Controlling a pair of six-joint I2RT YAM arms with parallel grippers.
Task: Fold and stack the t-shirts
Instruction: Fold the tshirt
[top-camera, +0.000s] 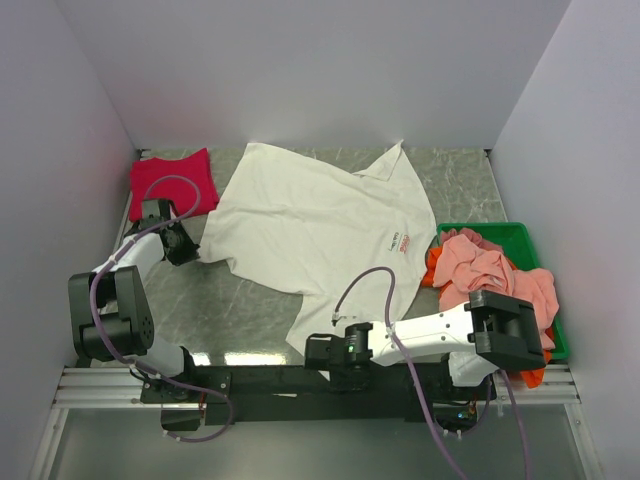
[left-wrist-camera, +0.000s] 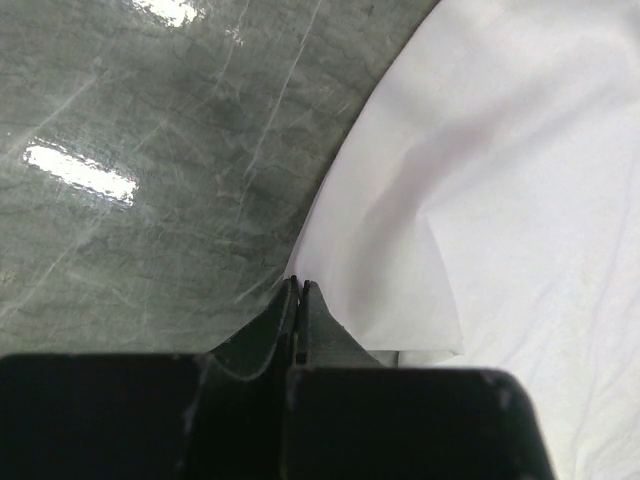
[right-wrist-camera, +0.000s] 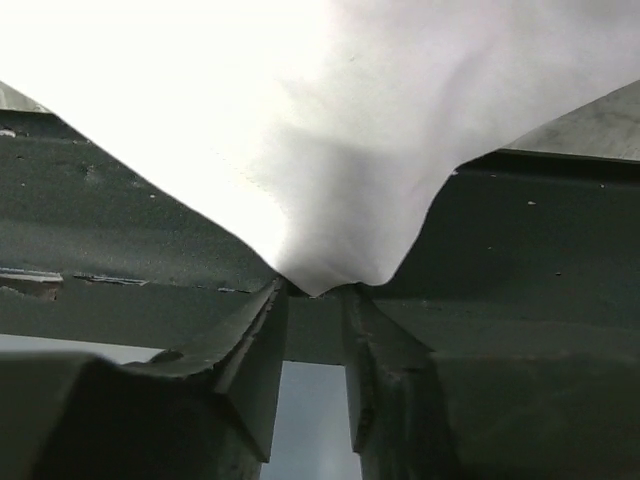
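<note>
A large white t-shirt (top-camera: 320, 230) with a small red logo lies spread over the marble table. My left gripper (top-camera: 188, 248) (left-wrist-camera: 298, 282) is shut at a corner of the shirt's bottom hem (left-wrist-camera: 400, 260), and the cloth edge starts right at its fingertips. At the table's near edge, my right gripper (top-camera: 318, 350) (right-wrist-camera: 312, 290) is open, and the shirt's sleeve tip (right-wrist-camera: 330, 240) sags between its fingertips. A crimson t-shirt (top-camera: 172, 180) lies folded at the back left. Salmon-pink (top-camera: 490, 265) and orange (top-camera: 432, 268) t-shirts are heaped at the right.
A green plastic bin (top-camera: 500, 232) holding the heaped shirts stands at the right edge of the table. White walls close in the back and both sides. A dark rail (top-camera: 280, 380) with the arm bases runs along the near edge.
</note>
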